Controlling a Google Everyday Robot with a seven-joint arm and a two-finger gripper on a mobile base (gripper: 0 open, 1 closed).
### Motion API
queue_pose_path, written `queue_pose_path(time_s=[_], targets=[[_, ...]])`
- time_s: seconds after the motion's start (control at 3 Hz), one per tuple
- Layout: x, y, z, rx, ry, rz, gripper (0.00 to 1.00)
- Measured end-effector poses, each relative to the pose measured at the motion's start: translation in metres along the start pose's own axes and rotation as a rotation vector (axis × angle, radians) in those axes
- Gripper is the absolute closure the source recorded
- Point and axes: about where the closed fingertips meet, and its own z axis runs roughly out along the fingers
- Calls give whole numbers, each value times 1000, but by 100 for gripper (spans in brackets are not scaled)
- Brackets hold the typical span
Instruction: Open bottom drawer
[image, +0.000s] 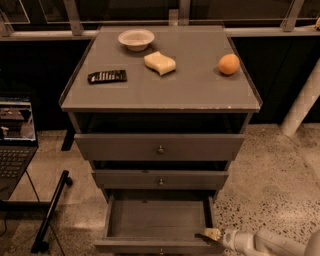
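At the bottom right the gripper (212, 234) sits low at the right front corner of the bottom drawer (157, 218), on or just inside its front edge. Whether it is apart or together I cannot tell. Its pale arm (265, 243) reaches in from the right.

The bottom drawer stands well out from the cabinet, its bare floor showing, so the opening looks largely done. Any further pull should run straight out along the slides — tugging from one corner could skew and jam it.

Above, the middle drawer (160, 179) and top drawer (160, 146) each stand out a little. On the cabinet top (200, 85) lie a remote (107, 76), a sponge (160, 63), an orange (229, 64) and, farthest back, a bowl (136, 38).
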Motion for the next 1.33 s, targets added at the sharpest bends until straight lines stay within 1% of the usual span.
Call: queue_pose_path(time_s=[0.33, 0.67, 1.33], targets=[[-40, 40, -20, -190, -153, -122, 100], [-46, 56, -23, -241, -171, -148, 82], [-45, 55, -22, -238, -171, -147, 36]])
